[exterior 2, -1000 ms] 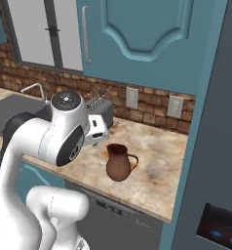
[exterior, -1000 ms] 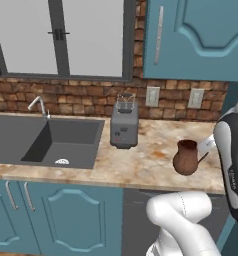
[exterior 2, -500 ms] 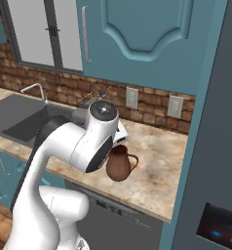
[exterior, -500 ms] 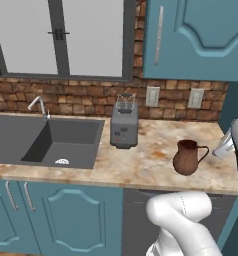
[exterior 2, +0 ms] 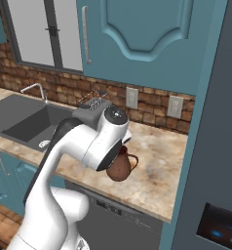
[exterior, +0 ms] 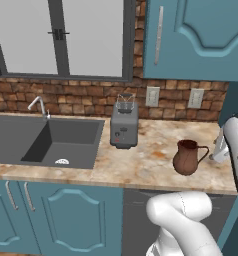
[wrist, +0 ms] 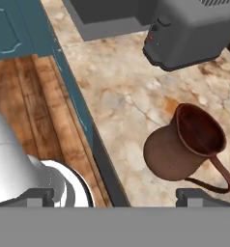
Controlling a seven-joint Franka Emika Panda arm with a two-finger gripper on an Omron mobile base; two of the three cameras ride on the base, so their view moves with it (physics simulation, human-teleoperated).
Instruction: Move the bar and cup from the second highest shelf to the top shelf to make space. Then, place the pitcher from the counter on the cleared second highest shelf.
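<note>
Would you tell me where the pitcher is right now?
The pitcher stands upright on the counter, to the right of the grey toaster and near the counter's front edge, its handle toward the arm.

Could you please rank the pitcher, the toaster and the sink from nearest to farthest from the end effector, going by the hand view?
1. The pitcher: on the counter just ahead of the end effector, nearest its right fingertip.
2. The toaster: farther along the counter, beyond the pitcher.
3. The sink: at the far edge of the view, past the toaster.
</note>
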